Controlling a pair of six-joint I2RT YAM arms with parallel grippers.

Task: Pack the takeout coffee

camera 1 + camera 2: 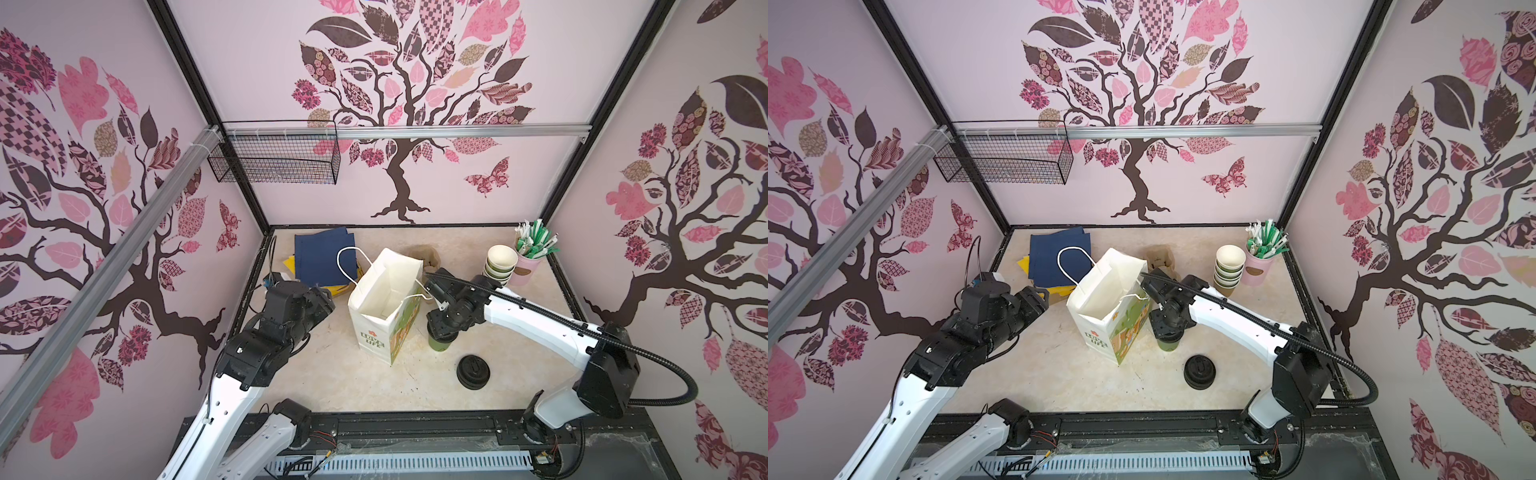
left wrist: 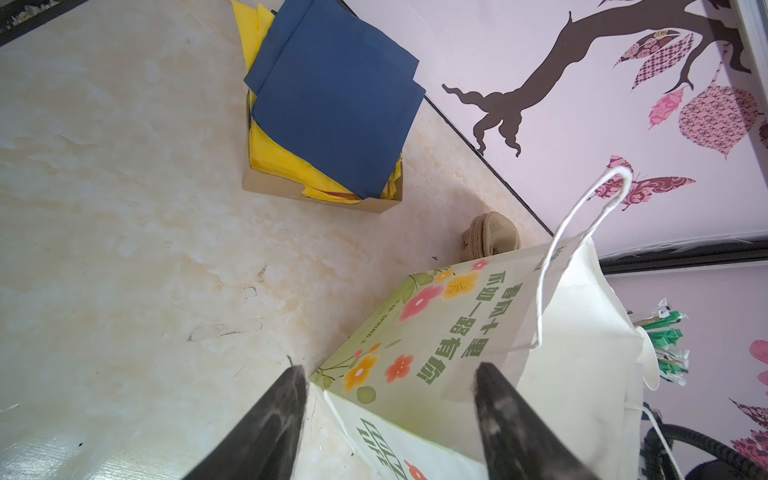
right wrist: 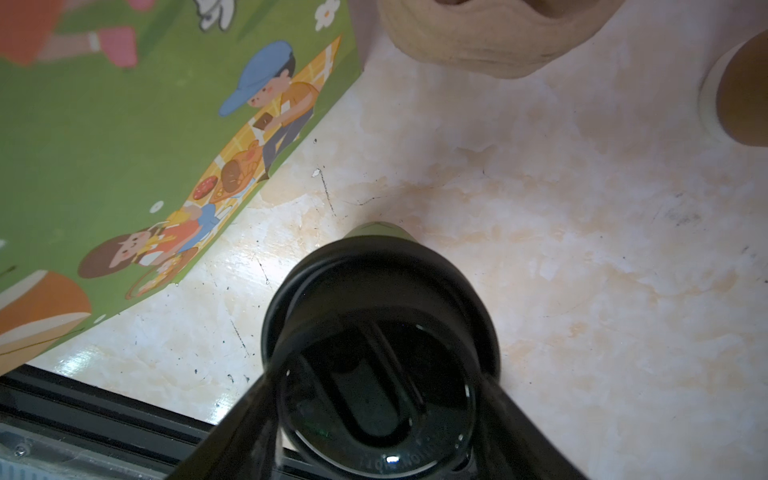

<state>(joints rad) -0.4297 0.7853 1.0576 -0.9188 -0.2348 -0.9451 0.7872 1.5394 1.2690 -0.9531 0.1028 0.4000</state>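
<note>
1. Paper bag (image 1: pixel 371 337) stands upright with its mouth open on the bench (image 1: pixel 374 390); it is taken as reference.
2. Takeout coffee cup (image 1: pixel 439 343), green with a black lid, is upright just beside the bag, outside it, on the right arm's side.
3. Right pincer (image 3: pixel 376 374) sits directly over that cup, clenched on the lid with one finger at each side of the rim.
4. Left pincer (image 2: pixel 388 370) is at the bag's opposite side, released, with nothing between its fingers. Contact with the bag's floral face cannot be judged.
5. Stack of black lids (image 1: pixel 473 372) lies in front of the bag, beyond the cup. Nested lidless cups (image 1: pixel 498 262) stand behind the bag on the same side. Navy napkins (image 1: pixel 324 253) lie behind it on the left arm's side.
</note>
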